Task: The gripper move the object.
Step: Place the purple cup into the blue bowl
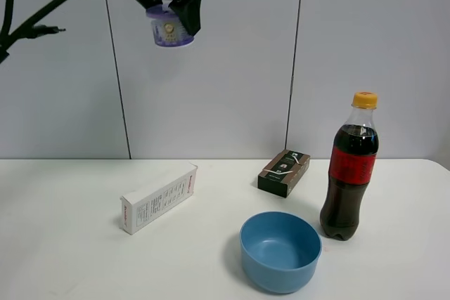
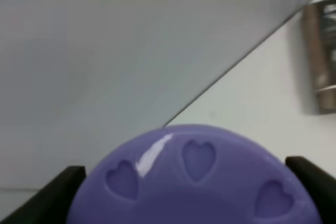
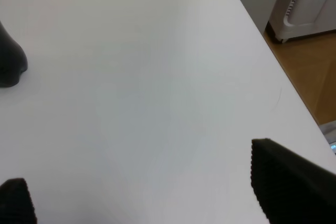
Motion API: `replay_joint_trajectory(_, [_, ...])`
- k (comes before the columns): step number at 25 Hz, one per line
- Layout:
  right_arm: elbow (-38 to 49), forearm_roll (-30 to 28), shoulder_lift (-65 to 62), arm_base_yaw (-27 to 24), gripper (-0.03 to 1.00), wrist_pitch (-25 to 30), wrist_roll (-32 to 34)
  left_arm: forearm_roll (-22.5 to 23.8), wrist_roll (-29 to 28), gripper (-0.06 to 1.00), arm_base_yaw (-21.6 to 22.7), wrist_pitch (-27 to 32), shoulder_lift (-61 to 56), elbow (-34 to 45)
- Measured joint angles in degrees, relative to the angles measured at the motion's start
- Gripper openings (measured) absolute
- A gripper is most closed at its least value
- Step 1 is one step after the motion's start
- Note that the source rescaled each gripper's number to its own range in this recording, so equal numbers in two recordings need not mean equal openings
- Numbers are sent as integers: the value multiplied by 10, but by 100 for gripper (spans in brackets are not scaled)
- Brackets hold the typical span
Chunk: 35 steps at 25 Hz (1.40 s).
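The lavender-purple tub [image 1: 169, 31] hangs high above the table at the upper left of the exterior high view, held in my left gripper [image 1: 169, 6], which is shut on it. In the left wrist view its purple lid [image 2: 197, 179] with heart-shaped dimples fills the lower frame between the two black fingers [image 2: 50, 195]. My right gripper [image 3: 142, 192] is open above bare white table; its fingers [image 3: 286, 177] stand wide apart with nothing between them. The right arm is out of the exterior high view.
On the white table [image 1: 63, 244] lie a white carton [image 1: 159, 197], a dark small box [image 1: 284, 172], a blue bowl [image 1: 280, 251] and an upright cola bottle [image 1: 350, 166]. The table's right edge [image 3: 273, 61] borders wooden floor and a white appliance.
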Motion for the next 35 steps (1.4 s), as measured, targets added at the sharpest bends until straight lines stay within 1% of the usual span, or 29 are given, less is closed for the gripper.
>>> replay_joint_trajectory(4, [0,0,0,0,100,0,0,0,-1,1,-62,2,-29,9])
replay_joint_trajectory(8, [0,0,0,0,100,0,0,6,-2,1,-126,2,-56,58])
replay_joint_trajectory(9, [0,0,0,0,100,0,0,12,-2,1,-143,2,-63,83])
replay_joint_trajectory(12, [0,0,0,0,100,0,0,32,-3,1,-174,2,-78,151])
replay_joint_trajectory(14, [0,0,0,0,100,0,0,37,-9,1,-192,3,-86,204])
replay_joint_trajectory(16, [0,0,0,0,100,0,0,38,-18,1,-211,4,-89,253])
replay_joint_trajectory(19, [0,0,0,0,100,0,0,28,-28,1,-236,4,-90,304])
replay_joint_trajectory(21, [0,0,0,0,100,0,0,22,-30,1,-247,4,-90,333])
replay_joint_trajectory(24, [0,0,0,0,100,0,0,20,-30,1,-259,-3,-90,355])
replay_joint_trajectory(31, [0,0,0,0,100,0,0,-3,-30,1,-271,-100,-68,367])
replay_joint_trajectory(35, [0,0,0,0,100,0,0,-10,-30,1,-271,-123,-34,367])
